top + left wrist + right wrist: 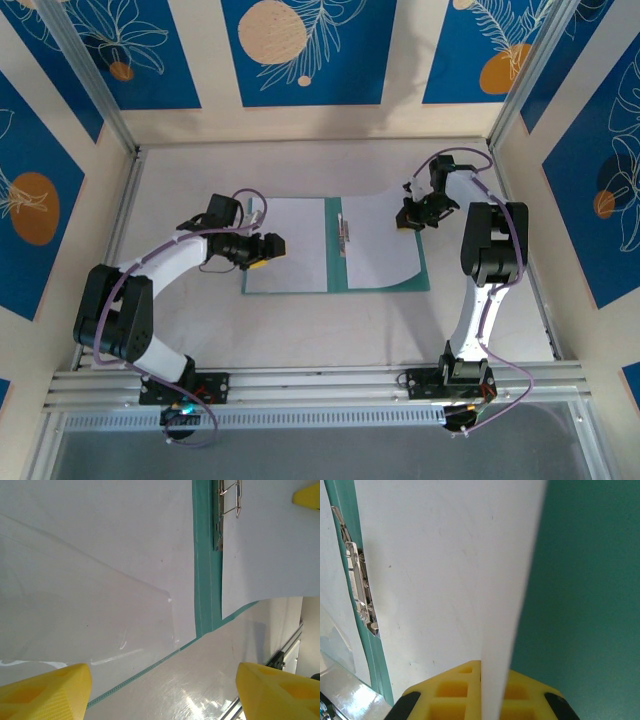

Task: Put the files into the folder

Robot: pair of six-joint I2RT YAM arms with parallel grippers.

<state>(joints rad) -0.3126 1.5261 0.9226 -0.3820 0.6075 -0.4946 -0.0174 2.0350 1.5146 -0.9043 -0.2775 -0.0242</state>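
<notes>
The teal folder (336, 272) lies open and flat mid-table, with a silver clip (345, 232) at its spine. One white file (290, 245) lies flat on the left leaf. A second file (378, 250) covers the right leaf, its far right corner lifted and curled. My right gripper (412, 215) is shut on that corner, and in the right wrist view the sheet's edge (510, 605) runs between the yellow fingers (455, 690) above the teal card (590, 580). My left gripper (270, 247) hovers open over the folder's left edge, with nothing between its fingertips (45, 692).
The folder's near edge (150, 670) crosses bare table (210, 680) in the left wrist view. Booth walls and aluminium posts (120, 130) surround the table. A metal rail (320, 385) runs along the front by the arm bases.
</notes>
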